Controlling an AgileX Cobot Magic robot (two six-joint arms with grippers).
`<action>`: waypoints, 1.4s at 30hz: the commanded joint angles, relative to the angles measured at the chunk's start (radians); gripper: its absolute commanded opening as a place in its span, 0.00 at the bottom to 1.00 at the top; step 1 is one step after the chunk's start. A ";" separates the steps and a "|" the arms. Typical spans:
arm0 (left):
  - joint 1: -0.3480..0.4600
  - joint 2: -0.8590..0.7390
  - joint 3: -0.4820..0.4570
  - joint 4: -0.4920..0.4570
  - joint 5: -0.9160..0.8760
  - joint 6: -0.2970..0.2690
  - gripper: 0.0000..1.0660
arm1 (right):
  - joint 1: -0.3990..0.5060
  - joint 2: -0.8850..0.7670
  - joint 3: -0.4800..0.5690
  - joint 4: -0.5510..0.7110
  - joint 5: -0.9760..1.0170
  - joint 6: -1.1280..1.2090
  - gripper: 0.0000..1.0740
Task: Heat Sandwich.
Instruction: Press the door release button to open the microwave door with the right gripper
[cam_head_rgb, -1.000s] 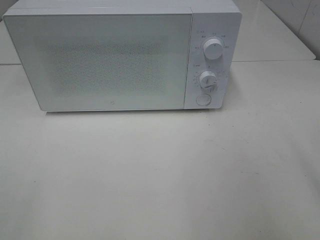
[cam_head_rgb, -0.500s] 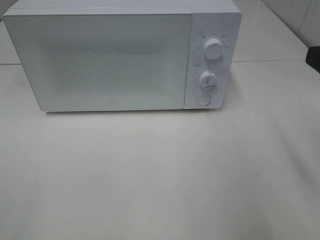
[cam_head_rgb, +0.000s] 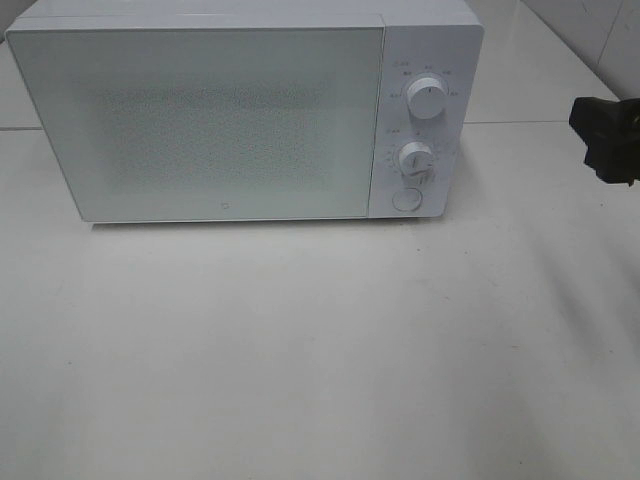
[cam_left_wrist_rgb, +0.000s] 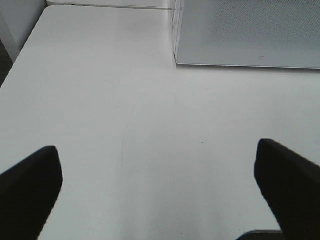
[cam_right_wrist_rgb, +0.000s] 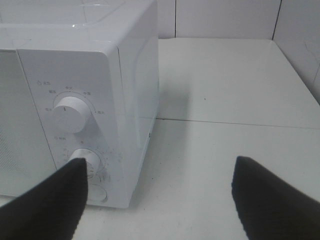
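Note:
The sandwich is out of view in every frame. A white microwave (cam_head_rgb: 220, 120) stands at the back of the table with its door shut. My right gripper (cam_head_rgb: 606, 138) shows as a black shape at the right edge of the exterior high view, to the right of the microwave's control panel. In the right wrist view it (cam_right_wrist_rgb: 157, 167) is open and empty, facing the microwave's panel corner (cam_right_wrist_rgb: 125, 75). My left gripper (cam_left_wrist_rgb: 157, 165) is open over bare table, holding nothing, with the microwave's lower front corner (cam_left_wrist_rgb: 250, 35) ahead of it.
The panel carries an upper knob (cam_head_rgb: 427, 100), a lower knob (cam_head_rgb: 415, 160) and a round button (cam_head_rgb: 405, 198). White tabletop (cam_head_rgb: 320, 350) spreads in front of the microwave. A tiled wall (cam_right_wrist_rgb: 225, 17) rises behind the table on the right.
My right gripper has come into the exterior high view from the right edge and moved further left. The microwave has not moved.

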 joint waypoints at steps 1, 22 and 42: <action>0.003 -0.004 0.003 -0.006 -0.014 -0.002 0.94 | 0.021 0.058 0.043 0.113 -0.168 -0.104 0.71; 0.003 -0.004 0.003 -0.006 -0.014 -0.002 0.94 | 0.496 0.505 0.068 0.658 -0.619 -0.312 0.71; 0.003 -0.004 0.003 -0.006 -0.014 -0.002 0.94 | 0.679 0.694 -0.051 0.815 -0.631 -0.274 0.71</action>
